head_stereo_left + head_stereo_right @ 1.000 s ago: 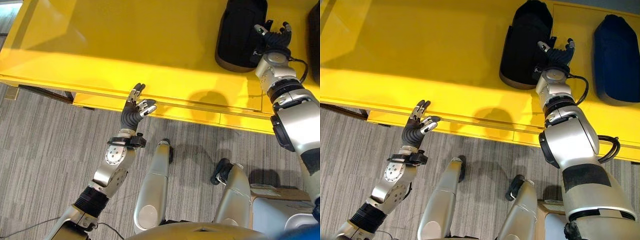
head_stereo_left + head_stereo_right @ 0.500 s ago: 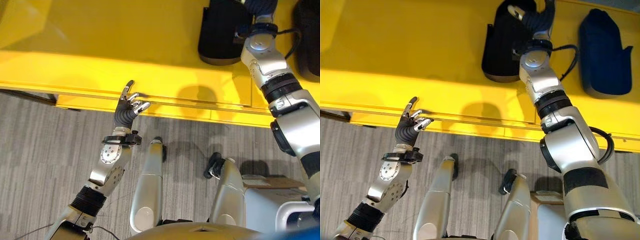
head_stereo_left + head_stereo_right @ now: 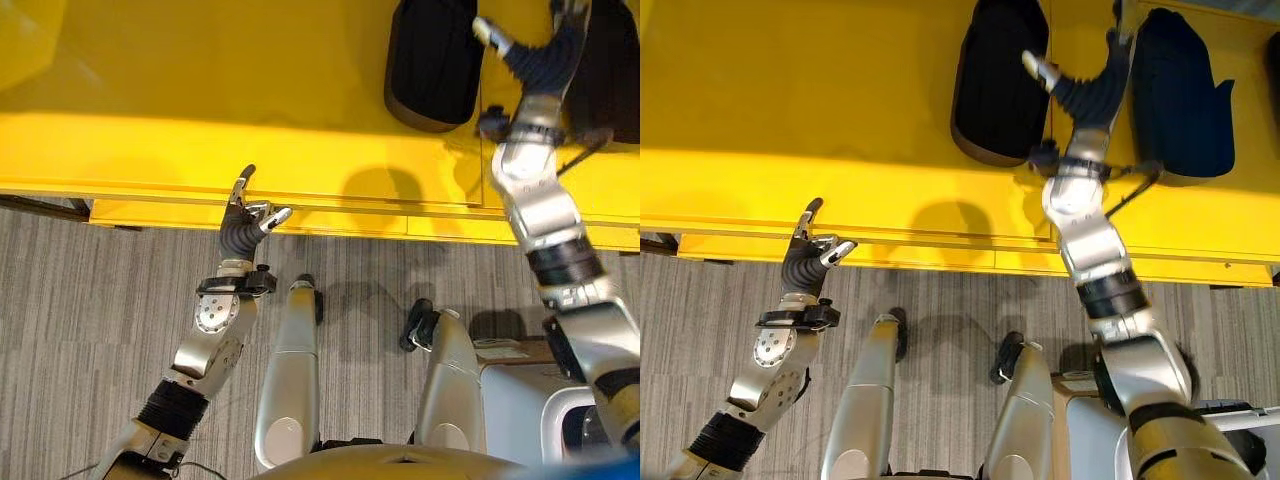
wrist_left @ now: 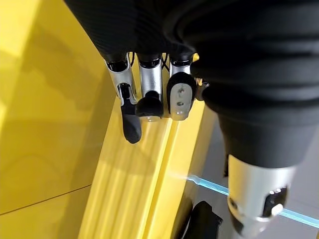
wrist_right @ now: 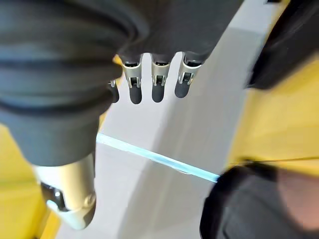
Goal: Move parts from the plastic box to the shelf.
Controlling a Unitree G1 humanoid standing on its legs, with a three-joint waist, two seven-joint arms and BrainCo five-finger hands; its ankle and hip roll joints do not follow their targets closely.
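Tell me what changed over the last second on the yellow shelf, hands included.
The right hand has let go of the black part it was reaching onto and now hangs open between that part and the dark blue part. Both parts lie flat on the yellow shelf, as before. The left hand stays at the shelf's front edge, empty, index finger extended, the other fingers curled. The camera has shifted too.

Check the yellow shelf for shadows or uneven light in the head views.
Left eye view: a rounded shadow lies on the shelf front, right of the left robot hand; the front band is brighter than the deck behind. Right eye view: same shadow, in front of the black part.
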